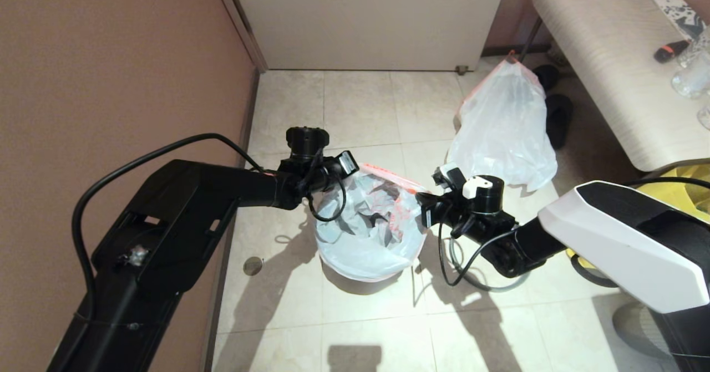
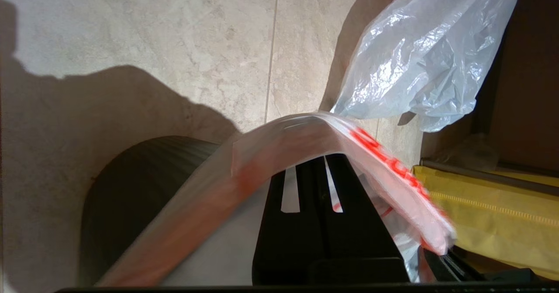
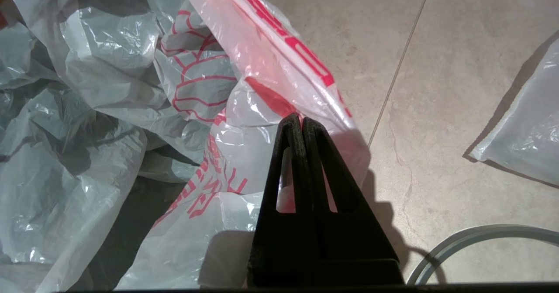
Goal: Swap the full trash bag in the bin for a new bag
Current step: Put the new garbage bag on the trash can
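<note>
I see the full trash bag (image 1: 503, 128) standing on the floor in the upper right. In the middle, the new bag (image 1: 369, 225) covers the bin (image 2: 131, 197). My left gripper (image 1: 355, 168) and right gripper (image 3: 302, 120) each have their jaws pinched on its orange-red hem, one each side.

Bright, warm light falls from above and ahead of the robot, casting hard arm shadows across the pale floor (image 1: 360, 111). The new bag (image 2: 305, 140) is motion-blurred in the left wrist view, and its plastic glares.
</note>
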Controlling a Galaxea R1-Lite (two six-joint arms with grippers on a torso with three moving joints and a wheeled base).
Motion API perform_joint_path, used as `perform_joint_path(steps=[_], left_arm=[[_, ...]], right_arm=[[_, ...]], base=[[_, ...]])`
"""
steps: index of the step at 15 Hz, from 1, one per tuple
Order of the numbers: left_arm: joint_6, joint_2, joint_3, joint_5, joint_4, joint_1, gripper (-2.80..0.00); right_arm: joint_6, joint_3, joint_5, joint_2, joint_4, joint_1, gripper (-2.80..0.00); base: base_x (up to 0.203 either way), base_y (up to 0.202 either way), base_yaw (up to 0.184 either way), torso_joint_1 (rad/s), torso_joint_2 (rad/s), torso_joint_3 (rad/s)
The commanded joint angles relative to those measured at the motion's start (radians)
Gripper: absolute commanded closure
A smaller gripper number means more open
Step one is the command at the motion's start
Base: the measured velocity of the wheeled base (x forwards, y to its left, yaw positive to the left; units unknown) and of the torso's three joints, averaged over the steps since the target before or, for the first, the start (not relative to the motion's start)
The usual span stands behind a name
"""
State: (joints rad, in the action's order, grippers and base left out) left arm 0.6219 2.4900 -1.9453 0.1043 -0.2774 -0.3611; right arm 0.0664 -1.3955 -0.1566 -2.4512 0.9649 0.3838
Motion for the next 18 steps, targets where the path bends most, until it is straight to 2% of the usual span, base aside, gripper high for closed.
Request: perform_joint_path(steps=[1,18], left_arm=[[0.004,-0.001,0.003,0.000,0.000,0.001,0.00],[0.001,0.037,0.003,0.002,-0.003,0.021,0.00]], right_arm=[[0.000,0.016,-0.003,0.041,0.007,0.003,0.00],[0.026,-0.047,0.013,-0.082,-0.018,-0.008,0.00]], base=[[0.000,0.000,0.000,0.000,0.00,0.000],[0.000,0.000,0.000,0.000,0.00,0.000]])
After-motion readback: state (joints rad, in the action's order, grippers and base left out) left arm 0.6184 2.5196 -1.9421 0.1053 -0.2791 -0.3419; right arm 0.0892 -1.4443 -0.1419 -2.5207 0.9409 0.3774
